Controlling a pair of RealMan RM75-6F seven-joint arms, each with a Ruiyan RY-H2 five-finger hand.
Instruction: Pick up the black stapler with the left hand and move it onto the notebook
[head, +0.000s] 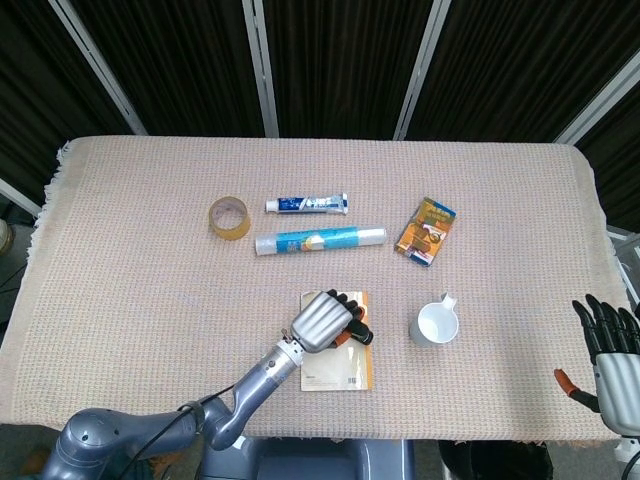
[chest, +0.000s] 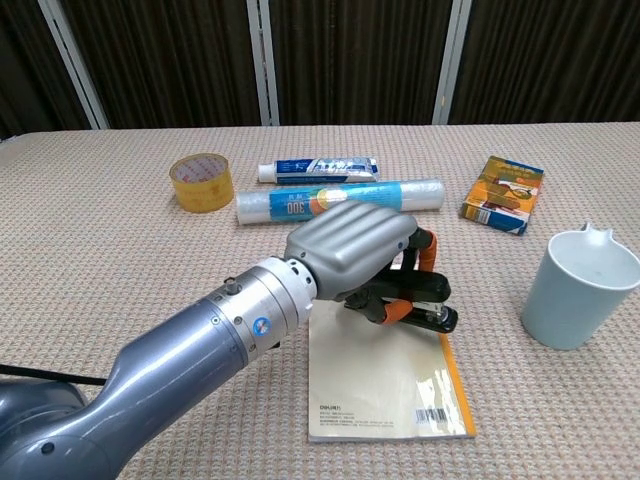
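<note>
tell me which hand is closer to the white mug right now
Left. The left hand, gripping the black stapler over the notebook, sits just across from the white mug. The right hand hangs far off, over the table's right front corner.

Stapler over notebook, in the left hand's grip.
Black stapler (chest: 425, 305), long axis roughly level, chrome nose pointing right, held by the left hand (chest: 355, 250) just above the notebook's (chest: 385, 385) upper half. Notebook: cream cover, orange spine at right, lying flat and closed.
</note>
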